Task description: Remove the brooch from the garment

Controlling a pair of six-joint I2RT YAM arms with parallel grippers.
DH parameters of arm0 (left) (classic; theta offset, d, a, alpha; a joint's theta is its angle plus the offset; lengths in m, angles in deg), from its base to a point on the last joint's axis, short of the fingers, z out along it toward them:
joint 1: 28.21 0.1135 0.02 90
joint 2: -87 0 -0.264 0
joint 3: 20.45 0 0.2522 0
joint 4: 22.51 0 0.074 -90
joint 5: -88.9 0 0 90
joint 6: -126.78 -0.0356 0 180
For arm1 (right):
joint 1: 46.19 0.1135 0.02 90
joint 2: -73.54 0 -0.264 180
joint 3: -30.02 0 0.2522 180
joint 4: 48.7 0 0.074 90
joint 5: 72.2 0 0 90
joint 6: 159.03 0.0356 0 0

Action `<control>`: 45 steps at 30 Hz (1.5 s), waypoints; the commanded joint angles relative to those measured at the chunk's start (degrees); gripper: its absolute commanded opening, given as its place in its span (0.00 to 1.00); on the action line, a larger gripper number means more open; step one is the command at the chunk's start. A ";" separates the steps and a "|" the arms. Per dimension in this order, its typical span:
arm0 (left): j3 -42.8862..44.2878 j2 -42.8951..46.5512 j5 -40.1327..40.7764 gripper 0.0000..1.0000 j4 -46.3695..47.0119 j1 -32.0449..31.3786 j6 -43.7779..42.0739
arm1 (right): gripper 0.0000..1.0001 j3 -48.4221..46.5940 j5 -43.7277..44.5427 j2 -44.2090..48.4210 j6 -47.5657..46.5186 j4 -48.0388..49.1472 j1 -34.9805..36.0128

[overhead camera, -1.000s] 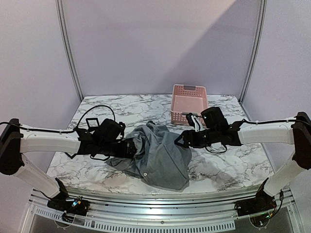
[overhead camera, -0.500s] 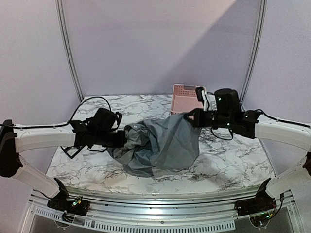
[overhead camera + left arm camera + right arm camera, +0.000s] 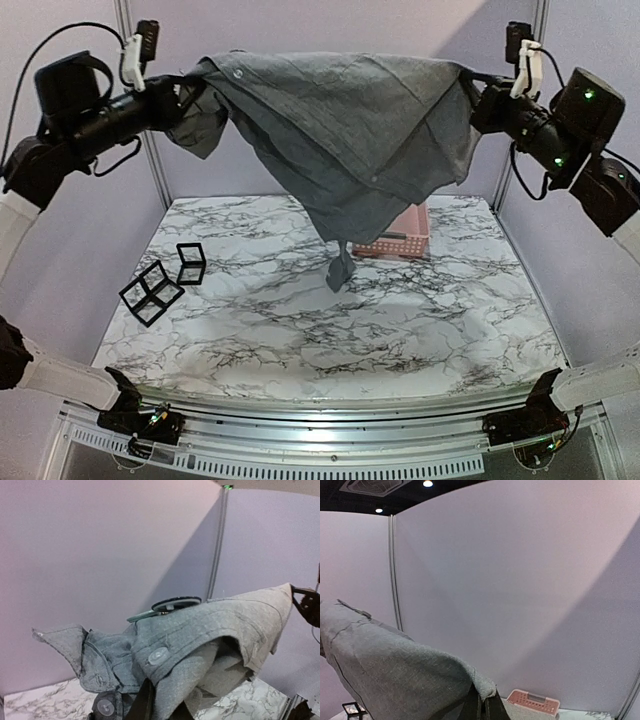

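Pale lilac panels with thin metal posts close in a marble-patterned table [image 3: 450, 330], its white top veined in grey. High above it the garment [image 3: 350, 130], a soft grey woven cloth with stitched seams and a collar, hangs stretched like a sagging sheet between the two arms, with one narrow tail dangling lowest. The left gripper [image 3: 188, 95] pinches one upper end and the right gripper [image 3: 470, 95] the other. Both claws are closed narrow on the cloth, though in the wrist views folds cover most of their fingers. From above, the drooping cloth hides most of the pink basket [image 3: 408, 240], a plastic box at the far side of the table. Only its near slotted wall and part of its right side and inside show. Two black wire cubes [image 3: 150, 292], open frames, stand just beside each other at the left, well apart from the basket. The left wrist view shows pale round buttons [image 3: 158, 656] along a stitched band and a dark oval disc [image 3: 175, 603] with a light rim lying on the top fold. Whether that disc is the brooch cannot be told.
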 commanded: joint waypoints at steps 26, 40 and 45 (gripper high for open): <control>-44.96 3.67 -10.57 1.00 3.78 -1.62 13.36 | 0.19 35.49 18.52 -11.14 19.28 -7.62 -2.58; -37.15 -19.25 -2.02 1.00 10.94 -4.13 14.89 | 0.99 34.57 0.53 -12.03 29.76 -11.10 -11.05; -27.12 -31.05 -7.66 1.00 15.59 -5.95 10.98 | 0.99 38.11 -9.46 -10.68 31.39 -7.80 -16.94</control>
